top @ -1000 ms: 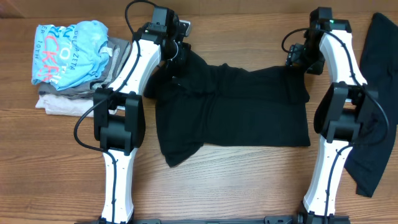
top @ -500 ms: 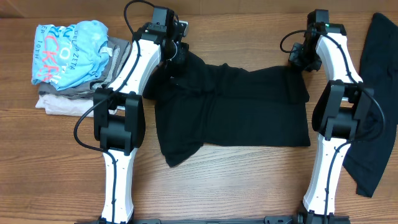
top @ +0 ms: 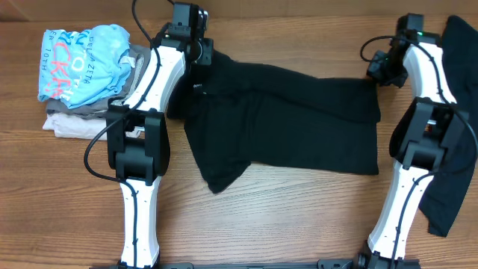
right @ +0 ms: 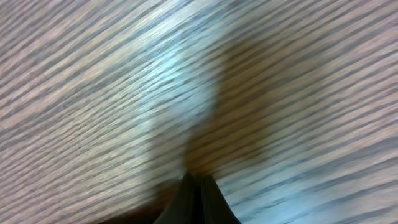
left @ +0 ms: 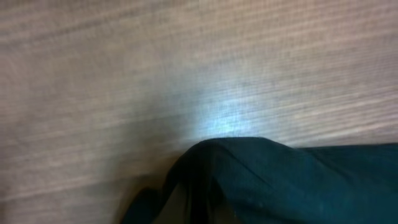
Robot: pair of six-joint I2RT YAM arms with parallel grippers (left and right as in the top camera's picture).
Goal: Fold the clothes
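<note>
The left pincer [top: 199,60] is clamped on the far left corner and the right pincer [top: 378,73] on the far right corner of the black garment [top: 299,123], which is spread between them on the bench [top: 284,217], with a second black garment [top: 457,45] at the right edge.

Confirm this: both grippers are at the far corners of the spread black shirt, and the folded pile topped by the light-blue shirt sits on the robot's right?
No: the folded pile topped by the light-blue shirt sits on the robot's left, as the overhead view shows. The rest holds: the left gripper and right gripper are at the far corners of the black shirt.
</note>
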